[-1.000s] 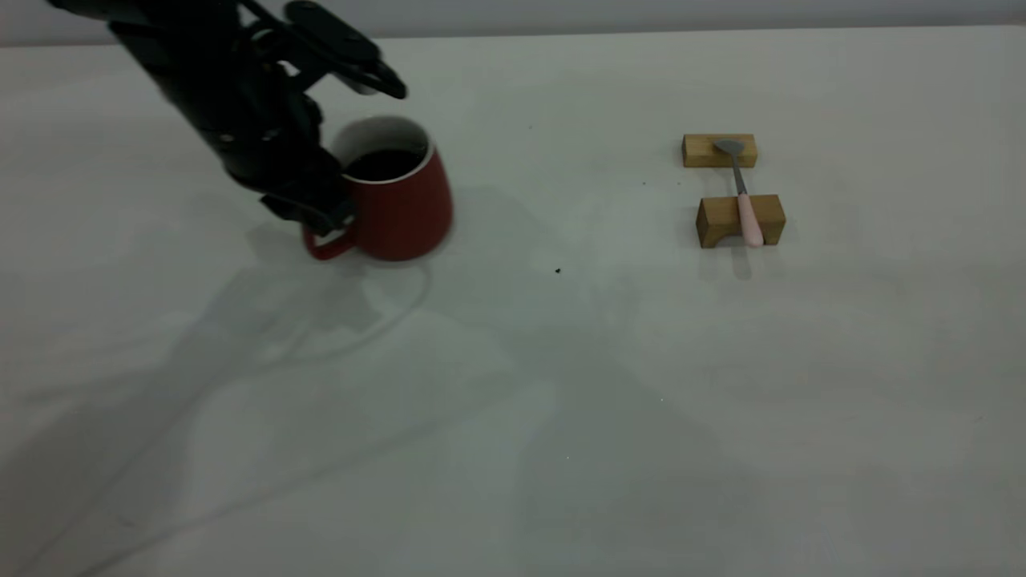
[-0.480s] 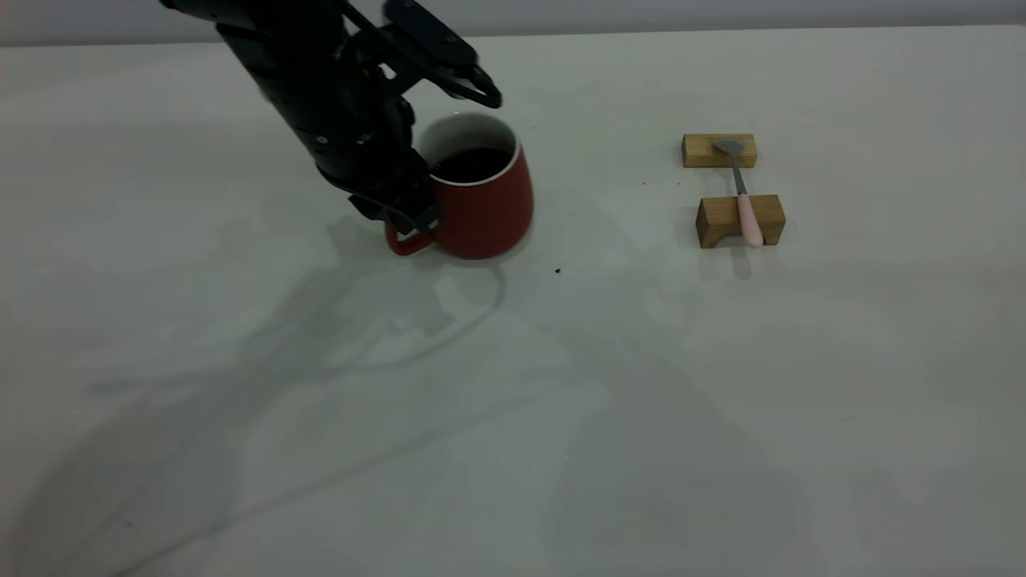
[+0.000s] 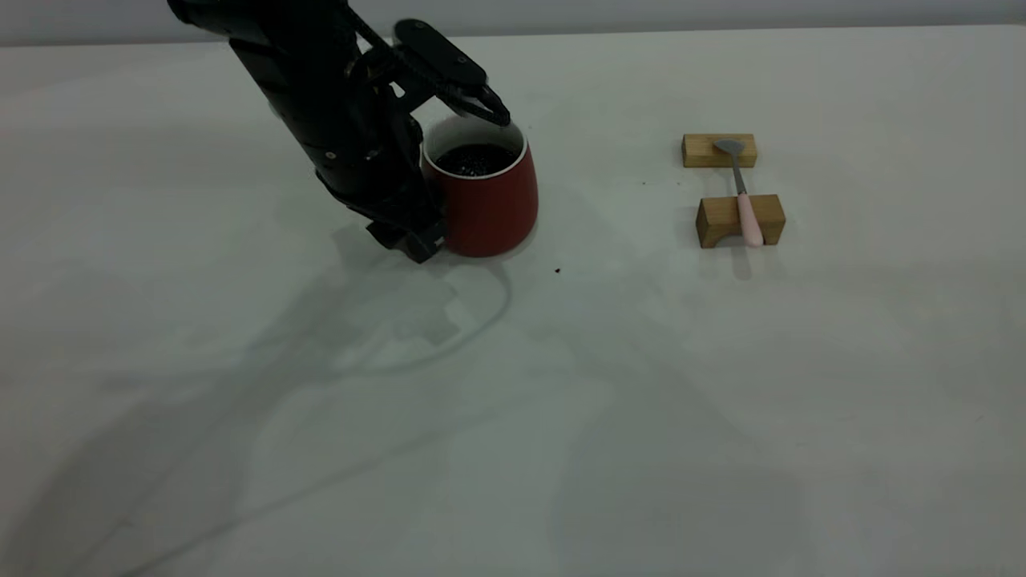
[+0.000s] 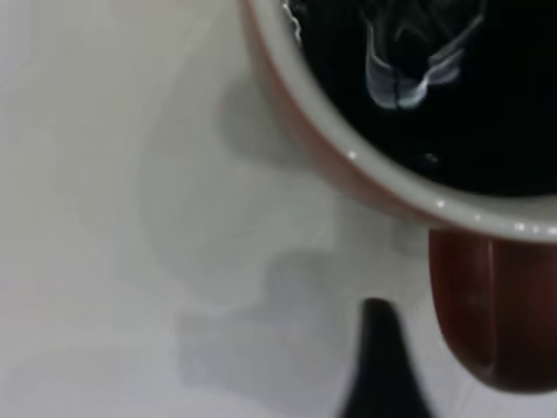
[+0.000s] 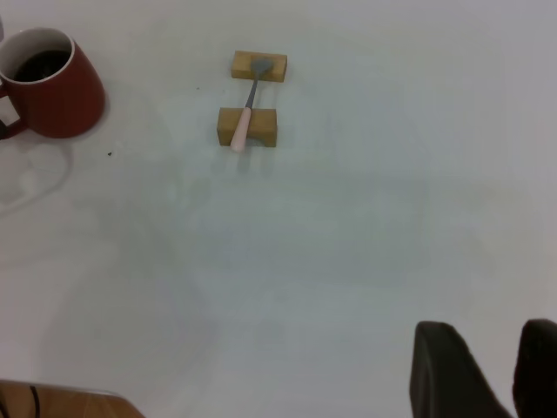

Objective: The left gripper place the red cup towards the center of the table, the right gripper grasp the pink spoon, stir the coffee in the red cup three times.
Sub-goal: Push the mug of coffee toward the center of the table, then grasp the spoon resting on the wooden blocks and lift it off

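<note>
Your left arm (image 3: 337, 120): bulky matte-black jointed housing, small pale screw dots, flat black fingers (image 3: 449, 68), right gripper (image 5: 492, 370) black, rounded fingertips

counter (image 3: 641, 401): plain off-white matte surface with a few tiny dark specks.
red cup (image 3: 489, 204): stands upright on the counter, toward the far edge, left of the middle; holds dark coffee (image 3: 474, 159).
wooden blocks (image 3: 739, 219): two, near the far edge, right of the cup and well apart from it.
</note>
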Controlling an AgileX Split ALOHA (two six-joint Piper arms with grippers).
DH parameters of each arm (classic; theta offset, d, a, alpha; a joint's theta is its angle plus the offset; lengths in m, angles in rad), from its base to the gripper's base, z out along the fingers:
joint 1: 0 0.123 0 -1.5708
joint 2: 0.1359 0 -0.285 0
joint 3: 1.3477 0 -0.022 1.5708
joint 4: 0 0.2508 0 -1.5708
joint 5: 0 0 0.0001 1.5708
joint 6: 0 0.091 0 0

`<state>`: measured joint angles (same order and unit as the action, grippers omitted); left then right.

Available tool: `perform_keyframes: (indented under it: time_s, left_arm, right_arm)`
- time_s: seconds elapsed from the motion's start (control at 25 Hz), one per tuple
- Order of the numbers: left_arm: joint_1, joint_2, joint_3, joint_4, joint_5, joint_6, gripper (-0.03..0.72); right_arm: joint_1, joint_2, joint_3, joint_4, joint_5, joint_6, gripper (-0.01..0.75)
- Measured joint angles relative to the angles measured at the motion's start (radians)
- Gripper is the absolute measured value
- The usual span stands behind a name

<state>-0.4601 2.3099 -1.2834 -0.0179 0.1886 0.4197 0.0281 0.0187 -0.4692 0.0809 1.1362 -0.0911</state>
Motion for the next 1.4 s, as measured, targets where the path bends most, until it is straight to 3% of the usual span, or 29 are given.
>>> perform_keyframes:
  time_s: [0.08, 0.2, 0.56, 0.88, 1.08, 1.24, 1.4]
  left_arm:
    - [0.001, -0.027, 0.000, 0.000, 0.023, -0.003, 0.664]
    - [0.005, -0.116, 0.000, 0.001, 0.063, -0.007, 0.675]
    - [0.012, -0.488, 0.000, 0.033, 0.311, -0.080, 0.577]
    - [0.015, -0.821, 0.000, 0.179, 0.629, -0.255, 0.559]
    - [0.015, -0.986, 0.002, 0.181, 0.979, -0.429, 0.559]
    - [0.015, -1.119, 0.037, 0.205, 0.979, -0.579, 0.559]
    - [0.015, -1.307, 0.173, 0.202, 0.979, -0.598, 0.559]
  right_arm:
    - [0.000, 0.000, 0.000, 0.000, 0.000, 0.000, 0.238]
    - [0.000, 0.000, 0.000, 0.000, 0.000, 0.000, 0.238]
    - [0.000, 0.000, 0.000, 0.000, 0.000, 0.000, 0.238]
    - [0.000, 0.000, 0.000, 0.000, 0.000, 0.000, 0.238]
    - [0.000, 0.000, 0.000, 0.000, 0.000, 0.000, 0.238]
    - [0.000, 0.000, 0.000, 0.000, -0.001, 0.000, 0.238]
    - [0.000, 0.000, 0.000, 0.000, -0.001, 0.000, 0.238]
